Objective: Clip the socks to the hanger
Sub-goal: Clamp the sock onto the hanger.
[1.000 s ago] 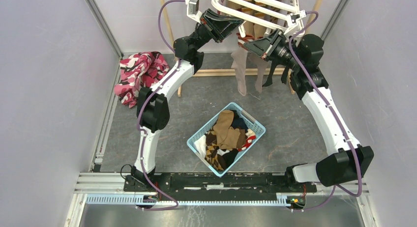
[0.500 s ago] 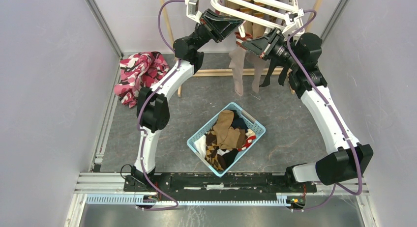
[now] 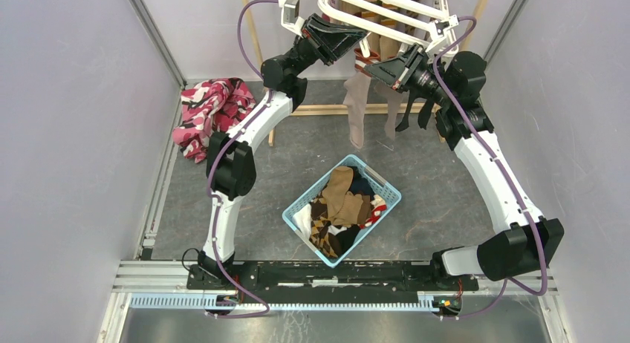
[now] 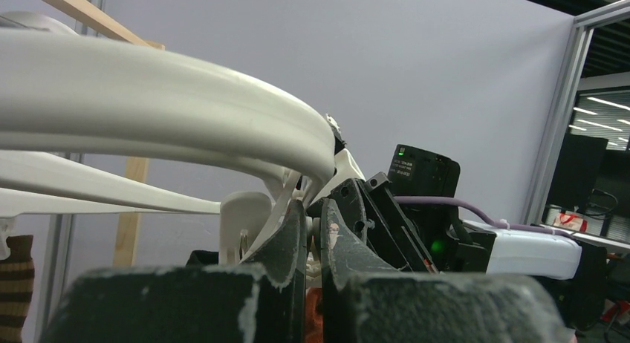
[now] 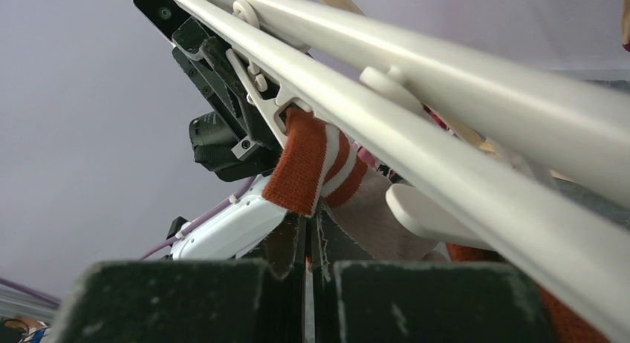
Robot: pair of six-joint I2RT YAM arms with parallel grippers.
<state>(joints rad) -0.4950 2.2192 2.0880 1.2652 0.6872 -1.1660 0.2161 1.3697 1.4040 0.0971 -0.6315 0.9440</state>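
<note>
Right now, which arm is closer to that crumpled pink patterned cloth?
Left. The left arm passes just beside the pink patterned cloth; the right arm stands far off on the other side.

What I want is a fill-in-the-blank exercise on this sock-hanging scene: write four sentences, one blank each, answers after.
The mesh basket of loose socks is light ___.
The pink patterned cloth lies on the ___ arm's side.
The sock hanging from the hanger has a red and ___ striped cuff.
The left end effector and the right end effector are both ___, not open.
Missing words: blue; left; white; shut.
</note>
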